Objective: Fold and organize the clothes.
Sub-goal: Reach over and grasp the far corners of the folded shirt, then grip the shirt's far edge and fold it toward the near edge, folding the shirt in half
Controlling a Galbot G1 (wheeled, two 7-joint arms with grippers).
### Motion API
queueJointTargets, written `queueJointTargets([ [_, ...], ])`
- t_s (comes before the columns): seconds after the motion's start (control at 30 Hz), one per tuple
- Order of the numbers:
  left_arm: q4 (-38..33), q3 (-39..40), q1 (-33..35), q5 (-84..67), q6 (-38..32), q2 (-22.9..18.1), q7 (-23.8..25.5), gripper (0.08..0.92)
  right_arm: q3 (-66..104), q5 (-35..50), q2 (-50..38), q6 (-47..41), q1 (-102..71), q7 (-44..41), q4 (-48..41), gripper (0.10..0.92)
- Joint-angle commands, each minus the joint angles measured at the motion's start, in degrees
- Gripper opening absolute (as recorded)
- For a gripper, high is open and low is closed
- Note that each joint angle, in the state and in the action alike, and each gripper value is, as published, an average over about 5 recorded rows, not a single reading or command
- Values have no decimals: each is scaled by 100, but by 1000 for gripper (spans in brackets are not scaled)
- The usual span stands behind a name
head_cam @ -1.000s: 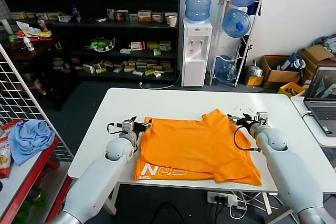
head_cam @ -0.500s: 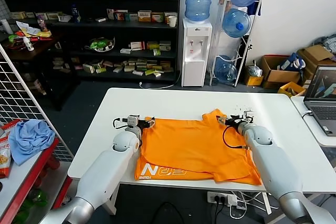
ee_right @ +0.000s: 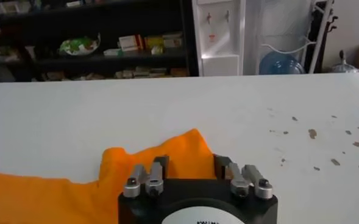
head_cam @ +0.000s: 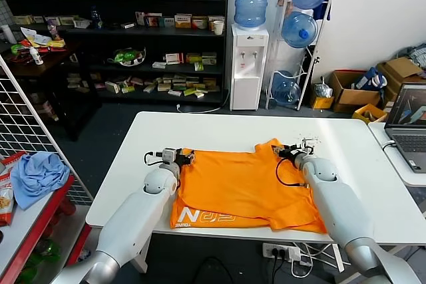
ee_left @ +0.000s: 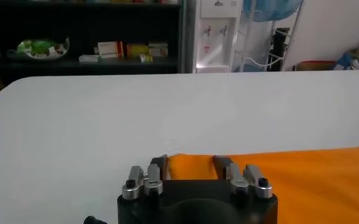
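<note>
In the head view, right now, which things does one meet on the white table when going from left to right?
Left gripper at the far left corner of the shirt → orange T-shirt → right gripper at the shirt's far right corner → bare white table → laptop at the right edge.

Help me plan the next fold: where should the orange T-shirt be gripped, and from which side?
Grip the orange T-shirt at its two far corners, approaching low from the robot's side. It lies flat, and the left gripper and right gripper already straddle that far edge.
</note>
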Motion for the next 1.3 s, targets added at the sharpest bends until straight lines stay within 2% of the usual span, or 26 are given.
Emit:
queueJointTargets([
  [0.03,-276,-1,224,-51,28,93,19,482,-19,28,25,-104,-16,206,58,411],
  [0.2,-591,-35,391,-75,3,257,-10,334,-69,174,-73,-113,-160,410,434,264],
  [0.33,-1049,-95,619,-64,-46,501,-58,222,-173,366,-313,-146,-462,707,1249,157],
  [0.5,-1810,-234,1028,-40,-96,824,-115,104,-196,613,-739,-294,-1083,1079,2554,124],
  [0.9,-3612,-533,2248,-128,24,1518,-310,96,431,794,-1779,-663,-3144,1679,4963,124],
  [1.13,-4487,-756,3279,-27,90,1797,-439,96,845,742,-2043,-771,-4310,1849,5790,124],
  [1.3,-4768,-866,3777,85,70,1856,-468,96,992,663,-2062,-798,-4825,1912,6042,124],
])
